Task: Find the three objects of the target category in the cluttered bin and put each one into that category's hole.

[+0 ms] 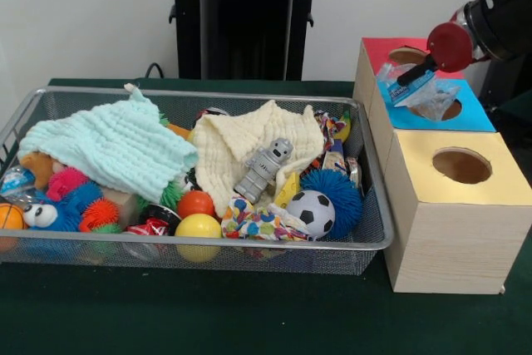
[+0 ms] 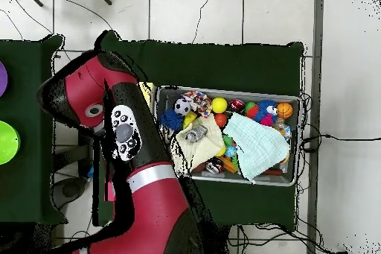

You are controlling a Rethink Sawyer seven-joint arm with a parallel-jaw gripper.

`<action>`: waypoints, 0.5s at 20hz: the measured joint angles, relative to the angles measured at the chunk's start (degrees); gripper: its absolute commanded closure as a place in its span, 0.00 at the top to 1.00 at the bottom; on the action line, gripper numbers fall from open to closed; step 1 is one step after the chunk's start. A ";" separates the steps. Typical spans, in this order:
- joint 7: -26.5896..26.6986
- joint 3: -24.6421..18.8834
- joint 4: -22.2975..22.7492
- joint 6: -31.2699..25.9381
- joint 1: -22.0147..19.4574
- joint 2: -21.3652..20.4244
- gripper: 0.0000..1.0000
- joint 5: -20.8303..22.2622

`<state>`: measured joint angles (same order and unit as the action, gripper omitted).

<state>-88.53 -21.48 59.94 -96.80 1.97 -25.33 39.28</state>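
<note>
My fingers (image 1: 413, 77) hang over the blue hole (image 1: 443, 109) of the sorting box (image 1: 449, 222), clenched on a clear plastic bag (image 1: 420, 93) with a blue label. The bag dangles just above that opening, between the red and yellow tops. Beside the box on the green surface (image 1: 249, 322), the wire bin (image 1: 378, 234) holds a grey robot toy (image 1: 263, 169), a soccer ball (image 1: 310, 212) and two cloths.

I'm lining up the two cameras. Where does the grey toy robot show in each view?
Front view: the grey toy robot lies tilted on the cream cloth, mid-bin, above the soccer ball.
Overhead view: it lies at the bin's left part, on the cream cloth, below the soccer ball.
Shared landmark: the soccer ball.
</note>
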 measured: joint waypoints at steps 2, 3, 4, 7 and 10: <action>0.00 0.97 -0.54 -0.66 0.56 0.40 0.00 0.04; 0.00 1.38 -0.77 -1.00 0.79 0.57 0.00 0.06; 0.00 1.61 -0.92 -1.25 0.91 0.66 0.00 0.07; 0.00 2.64 -1.68 -2.55 1.34 1.03 0.00 0.11; 0.00 3.60 -1.99 -2.97 1.41 1.20 0.00 0.11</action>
<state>-88.53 -17.88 57.95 -99.77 3.39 -24.13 39.39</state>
